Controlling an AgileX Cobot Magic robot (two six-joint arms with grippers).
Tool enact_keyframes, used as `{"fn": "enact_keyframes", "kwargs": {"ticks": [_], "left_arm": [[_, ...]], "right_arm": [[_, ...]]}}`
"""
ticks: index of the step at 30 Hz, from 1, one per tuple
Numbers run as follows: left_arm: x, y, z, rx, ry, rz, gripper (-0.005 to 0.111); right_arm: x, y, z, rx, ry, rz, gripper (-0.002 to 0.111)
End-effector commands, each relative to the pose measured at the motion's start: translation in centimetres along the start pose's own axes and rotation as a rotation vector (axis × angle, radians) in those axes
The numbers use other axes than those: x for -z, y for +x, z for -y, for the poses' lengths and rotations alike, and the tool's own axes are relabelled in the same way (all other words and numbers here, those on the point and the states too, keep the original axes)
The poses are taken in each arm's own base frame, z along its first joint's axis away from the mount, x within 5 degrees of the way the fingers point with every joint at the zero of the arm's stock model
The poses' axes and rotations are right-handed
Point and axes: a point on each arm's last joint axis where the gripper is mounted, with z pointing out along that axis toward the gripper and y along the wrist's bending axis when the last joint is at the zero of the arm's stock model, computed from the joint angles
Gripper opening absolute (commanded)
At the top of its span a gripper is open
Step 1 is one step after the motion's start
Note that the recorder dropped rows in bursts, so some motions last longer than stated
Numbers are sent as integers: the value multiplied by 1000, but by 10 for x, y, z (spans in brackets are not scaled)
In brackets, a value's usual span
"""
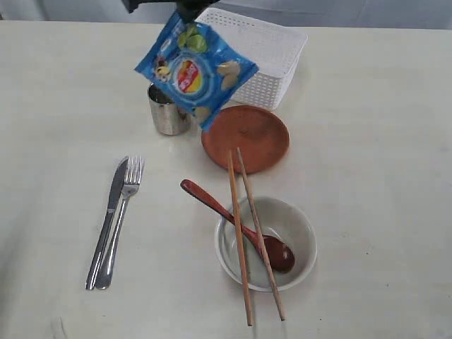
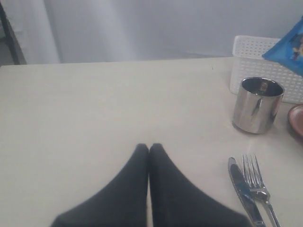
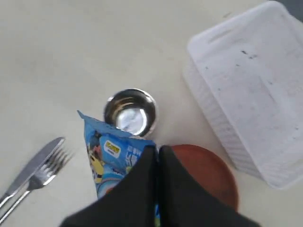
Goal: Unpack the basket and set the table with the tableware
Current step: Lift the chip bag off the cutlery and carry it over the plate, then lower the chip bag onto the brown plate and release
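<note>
Basket (image 1: 272, 53) white, lattice-sided, sitting on desk (image 1: 374, 141) at 12 o'clock of reddish plate (image 1: 247, 138). Right fingers (image 3: 142, 189) pinching blue chip bag (image 1: 194, 70), hanging it over steel cup (image 1: 168, 113). Left fingers (image 2: 128, 189) pressing together, gripping nothing. Exterior view alone showing bowl (image 1: 296, 222) carrying spoon (image 1: 212, 205), chopsticks (image 1: 231, 176). Knife (image 1: 107, 219), fork (image 1: 121, 212) lying side by side at 9 o'clock of bowl. Bag partly covering cup, basket corner there.

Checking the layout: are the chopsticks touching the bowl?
Touching. The exterior view shows both chopsticks lying across the bowl, resting on its rim.
</note>
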Motion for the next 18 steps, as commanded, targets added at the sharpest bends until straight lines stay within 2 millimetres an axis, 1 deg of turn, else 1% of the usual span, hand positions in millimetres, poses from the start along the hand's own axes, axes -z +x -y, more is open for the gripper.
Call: {"fn": "enact_keyframes", "kwargs": {"ticks": [1, 6, 10, 12, 18], "left_arm": [[0, 0, 0, 0, 8, 7, 0], [0, 0, 0, 0, 8, 7, 0], [0, 0, 0, 0, 8, 7, 0], [0, 0, 0, 0, 8, 7, 0], [0, 0, 0, 0, 8, 7, 0]], "right_arm": [[5, 1, 31, -73, 92, -23, 0], [-11, 11, 57, -213, 95, -57, 0], [-26, 19, 68, -316, 67, -44, 0], [-33, 22, 70, -336, 52, -30, 0], [-52, 32, 67, -352, 23, -9, 0]]}}
